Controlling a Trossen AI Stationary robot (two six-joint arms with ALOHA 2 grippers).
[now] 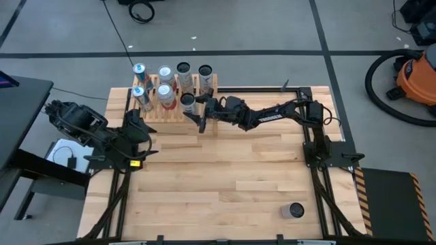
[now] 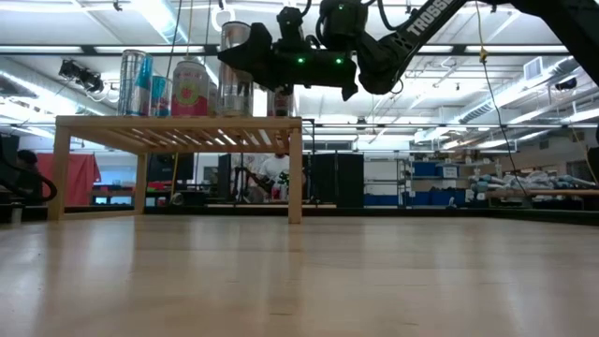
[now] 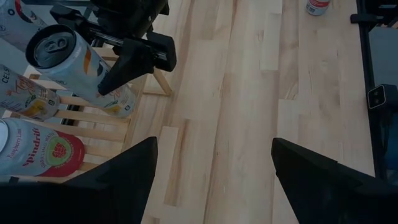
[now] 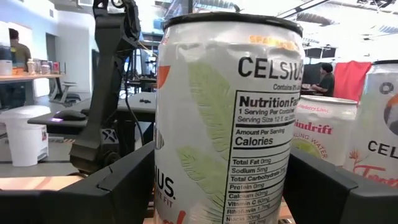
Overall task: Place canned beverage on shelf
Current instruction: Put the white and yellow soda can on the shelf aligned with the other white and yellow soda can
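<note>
At the shelf's (image 1: 174, 102) front right corner, roughly twelve o'clock on my overhead feed, I have the right gripper (image 1: 193, 109) reaching in from three o'clock with its fingers set either side of a white Celsius can (image 1: 189, 101). Through that arm's wrist camera the can (image 4: 230, 118) fills the space between both dark fingers, with its nutrition label facing the lens; the fingers stand close by its sides, though I cannot see for certain that they press it. From the low camera the can (image 2: 235, 67) stands upright with its base at the level of the slatted top (image 2: 178, 122), left of the near right leg (image 2: 295, 178). I cannot tell whether it rests on the slats or sits a hair above them.

Six other cans already stand on the shelf, running from ten o'clock to twelve o'clock of the held one: two blue-topped ones (image 1: 139, 70) at the far left, two pale ones (image 1: 165, 73) in the middle, two dark-topped ones (image 1: 183, 69) at the back right. One is a pink Spindrift can (image 3: 37, 152) standing at the lower left of the left arm's view.

The left gripper (image 3: 211, 180) waits at nine o'clock, beside the shelf's left end, fingers spread wide with nothing between them.

One more can (image 1: 295, 211) stands alone near five o'clock, well apart from everything, close to the table (image 1: 225, 177) edge.
</note>
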